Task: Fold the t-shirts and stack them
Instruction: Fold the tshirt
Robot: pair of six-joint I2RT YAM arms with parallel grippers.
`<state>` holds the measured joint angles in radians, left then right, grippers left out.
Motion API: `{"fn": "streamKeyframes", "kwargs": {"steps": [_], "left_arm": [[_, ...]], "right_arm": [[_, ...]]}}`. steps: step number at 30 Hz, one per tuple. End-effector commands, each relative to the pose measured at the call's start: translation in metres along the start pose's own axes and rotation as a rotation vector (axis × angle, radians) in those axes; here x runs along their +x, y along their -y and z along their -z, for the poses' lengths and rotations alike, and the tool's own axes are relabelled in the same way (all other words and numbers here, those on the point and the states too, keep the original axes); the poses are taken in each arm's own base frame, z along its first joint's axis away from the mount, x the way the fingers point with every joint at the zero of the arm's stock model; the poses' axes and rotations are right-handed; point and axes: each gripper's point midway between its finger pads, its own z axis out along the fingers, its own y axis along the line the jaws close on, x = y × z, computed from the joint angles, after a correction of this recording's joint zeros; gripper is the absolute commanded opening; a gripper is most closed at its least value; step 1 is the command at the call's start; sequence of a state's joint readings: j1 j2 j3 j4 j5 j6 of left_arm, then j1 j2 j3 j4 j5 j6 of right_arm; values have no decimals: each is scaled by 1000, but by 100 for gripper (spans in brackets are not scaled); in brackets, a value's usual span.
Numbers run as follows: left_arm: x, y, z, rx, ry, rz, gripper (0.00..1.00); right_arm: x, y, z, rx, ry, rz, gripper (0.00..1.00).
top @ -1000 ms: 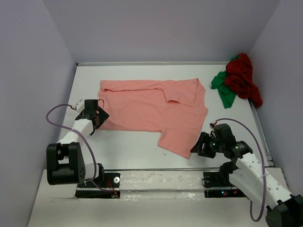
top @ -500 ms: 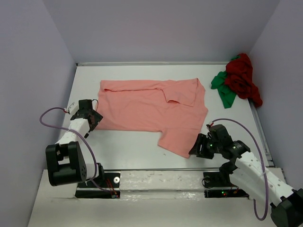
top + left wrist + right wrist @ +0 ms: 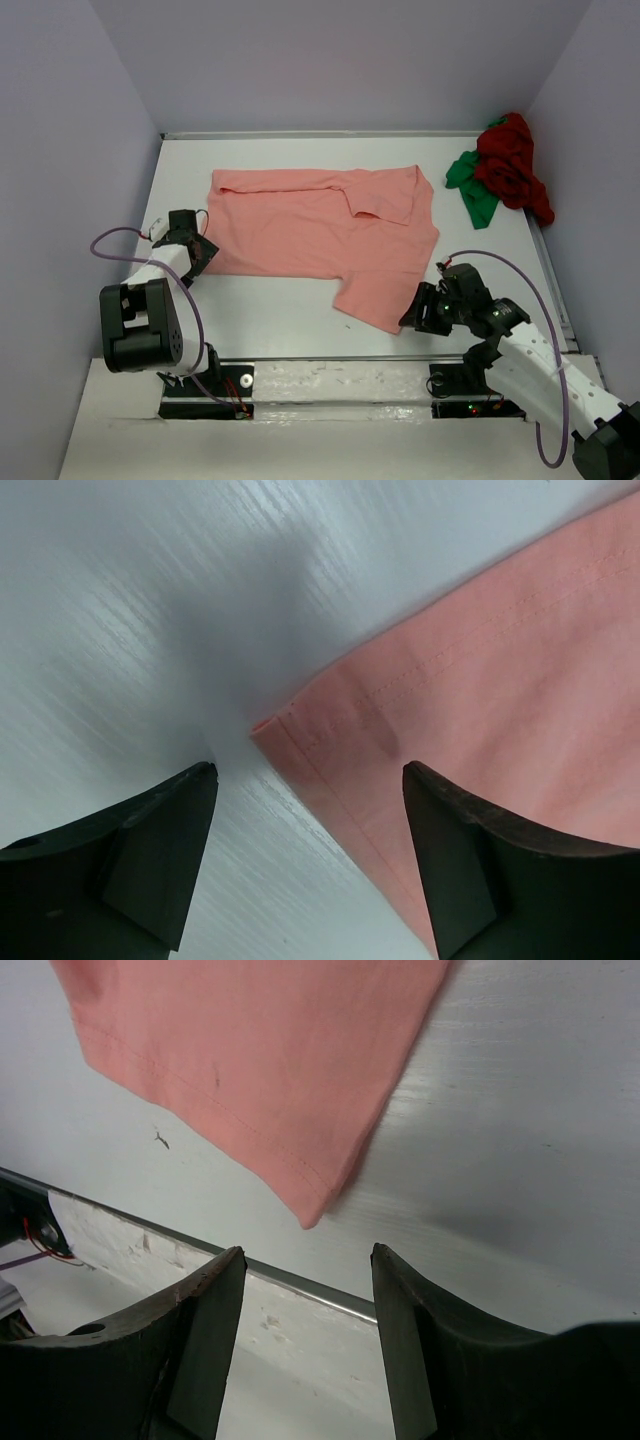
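The salmon-pink t-shirt [image 3: 320, 232] lies spread on the table, its top edge folded over. My left gripper [image 3: 197, 257] is open at the shirt's near left corner [image 3: 270, 723], which lies between its open jaws. My right gripper [image 3: 412, 317] is open just right of the shirt's near right corner [image 3: 310, 1215], low over the table. The dark red t-shirt [image 3: 512, 165] lies crumpled at the far right on the bright green t-shirt [image 3: 472, 185].
The white table [image 3: 270, 310] is boxed in by grey walls on three sides. A metal rail [image 3: 300, 1285] runs along its near edge, close under the right gripper.
My left gripper has barely moved at the shirt's near left corner. My right gripper has stayed almost still by the near right corner.
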<state>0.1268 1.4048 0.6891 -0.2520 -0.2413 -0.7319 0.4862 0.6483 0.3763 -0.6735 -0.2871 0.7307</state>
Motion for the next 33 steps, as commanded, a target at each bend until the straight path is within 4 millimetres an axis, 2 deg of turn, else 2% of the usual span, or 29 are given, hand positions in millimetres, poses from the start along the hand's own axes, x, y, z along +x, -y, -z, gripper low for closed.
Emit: {"fn": "streamKeyframes", "kwargs": {"steps": [1, 4, 6, 9, 11, 12, 21, 30, 33], "left_arm": [[-9, 6, -1, 33, 27, 46, 83], [-8, 8, -1, 41, 23, 50, 77], [-10, 7, -1, 35, 27, 46, 65], [-10, 4, 0, 32, 27, 44, 35], [-11, 3, 2, 37, 32, 51, 8], [-11, 2, 2, 40, 32, 58, 0], [-5, 0, 1, 76, 12, 78, 0], [-7, 23, 9, 240, 35, 69, 0], [-7, 29, 10, 266, 27, 46, 0]], "right_arm": [[-12, -12, 4, -32, 51, 22, 59], [-12, -12, 4, -30, 51, 20, 59], [-13, -12, 4, -29, 52, 20, 59], [-13, -12, 4, -27, 52, 18, 59], [-13, -12, 4, -28, 51, 18, 59], [-13, -12, 4, -28, 51, 19, 59], [-12, -10, 2, -22, 42, 15, 59], [10, -10, -9, 2, -34, 13, 61], [18, -22, -20, -9, -46, 38, 61]]}}
